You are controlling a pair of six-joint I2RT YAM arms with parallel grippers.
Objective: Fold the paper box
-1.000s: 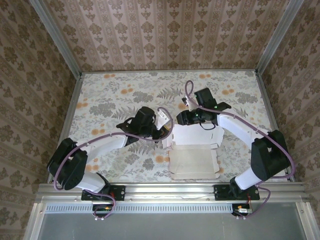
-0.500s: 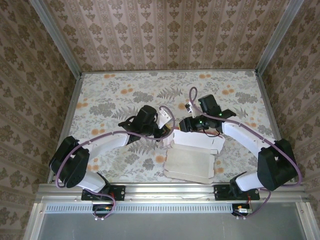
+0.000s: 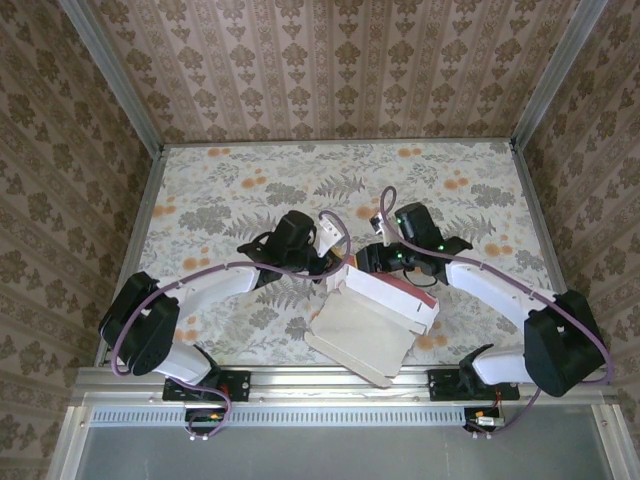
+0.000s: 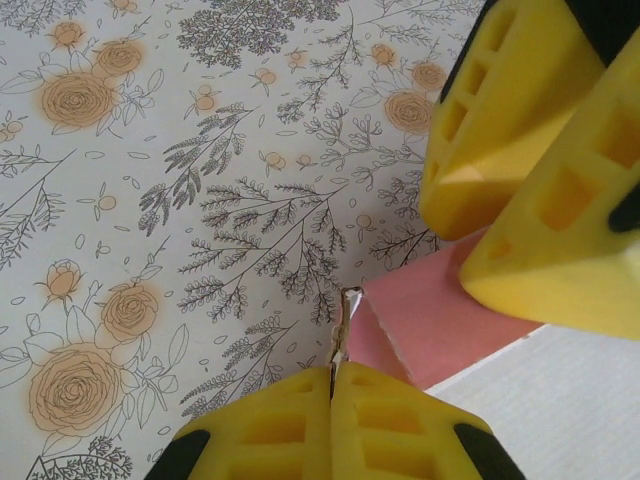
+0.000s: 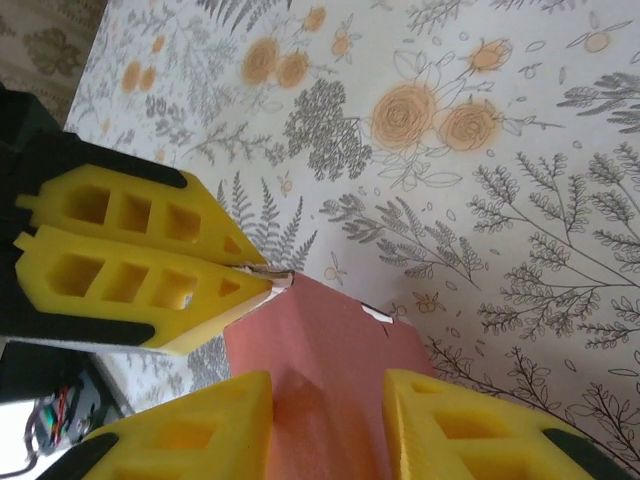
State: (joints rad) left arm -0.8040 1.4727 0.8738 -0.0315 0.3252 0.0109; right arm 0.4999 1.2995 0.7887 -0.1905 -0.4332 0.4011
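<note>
box: the paper box sits tilted at the front-middle of the worktop, pink wall up, pale inside showing
left end effector: clenched on a thin flap edge
right end effector: fingers straddle the pink wall, can't tell if it's clamped
tip: I'd hold the left pinch firm and fold slowly along the crease
writing: none I can read

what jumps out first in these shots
The paper box catches the eye first: pale inside, salmon-pink outside, partly folded and skewed at the near middle of the flowered table, where both arms meet at its far edge. In the wrist views it is the bright yellow foam fingers. The left gripper is pinched on a thin corner of the box, and the right gripper straddles a pink wall.
</note>
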